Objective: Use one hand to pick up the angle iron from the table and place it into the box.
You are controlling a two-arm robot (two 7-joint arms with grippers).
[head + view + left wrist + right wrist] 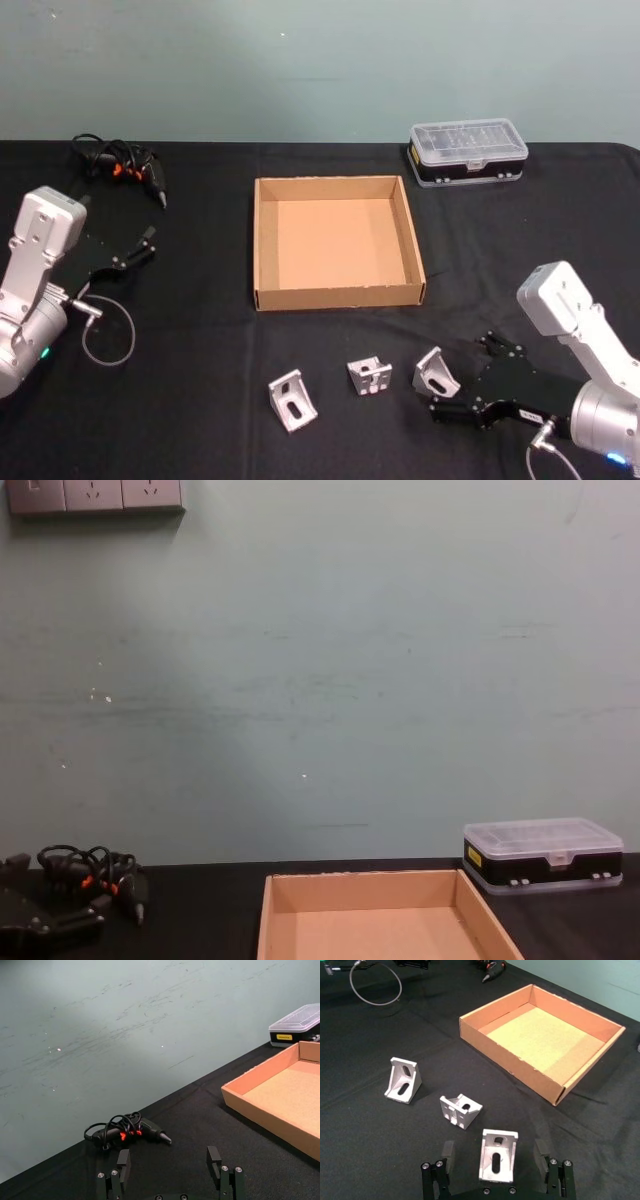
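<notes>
Three silver angle irons lie in a row on the black table (200, 330) in front of the box (338, 297): one on the left (292, 400), one in the middle (369, 377), one on the right (436, 372). My right gripper (470, 378) is low at the right one, open. In the right wrist view that angle iron (498, 1155) stands between the spread fingers (447, 1152), not clamped. The tan cardboard box (510, 1062) holds nothing. My left gripper (132, 252) rests open at the table's left, far from the irons.
A clear-lidded black plastic case (467, 152) stands behind the box at the right. A black tool with coiled cable (125, 165) lies at the back left. A thin cable loop (108, 335) hangs off the left arm onto the table.
</notes>
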